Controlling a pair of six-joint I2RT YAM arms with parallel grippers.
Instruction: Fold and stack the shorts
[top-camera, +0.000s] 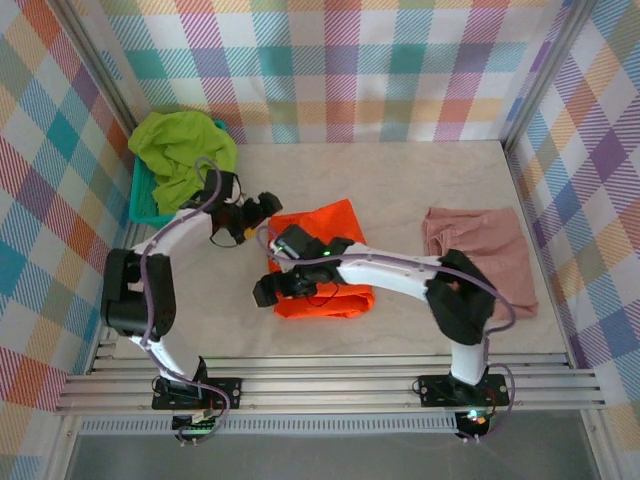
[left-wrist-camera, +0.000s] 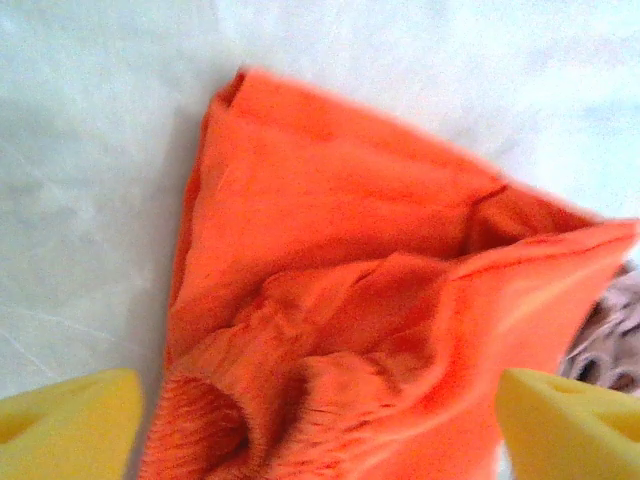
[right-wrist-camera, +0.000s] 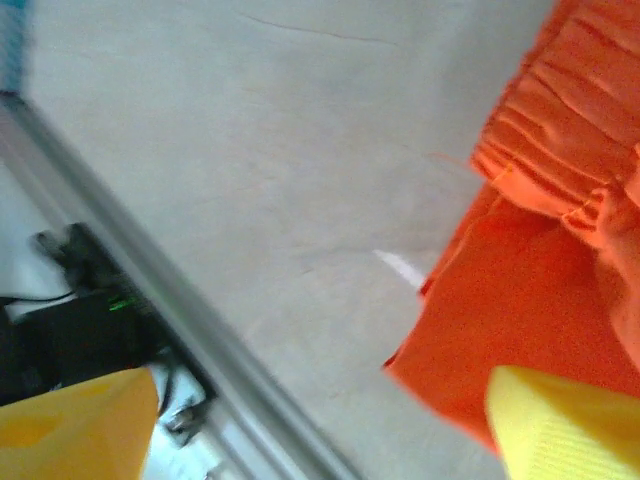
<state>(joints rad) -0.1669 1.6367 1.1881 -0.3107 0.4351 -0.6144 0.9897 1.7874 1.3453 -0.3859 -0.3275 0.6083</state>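
I see green shorts (top-camera: 180, 150) heaped in the far-left basket (top-camera: 140, 206), my left hand (top-camera: 264, 207) spread open over the far-left corner of the orange shorts (top-camera: 327, 222), those lying folded on the desk (top-camera: 400, 175), my right hand (top-camera: 268, 291) open at their near-left edge, pink shorts (top-camera: 480, 260) flat at right.

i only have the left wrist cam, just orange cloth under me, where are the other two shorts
observer: The green shorts are piled in the teal basket, far left.
operator: and the pink ones
observer: The pink shorts lie spread on the right side, apart from the orange shorts.
operator: whats the right tool doing
observer: The right tool is open at the near left corner of the orange shorts and grips nothing.
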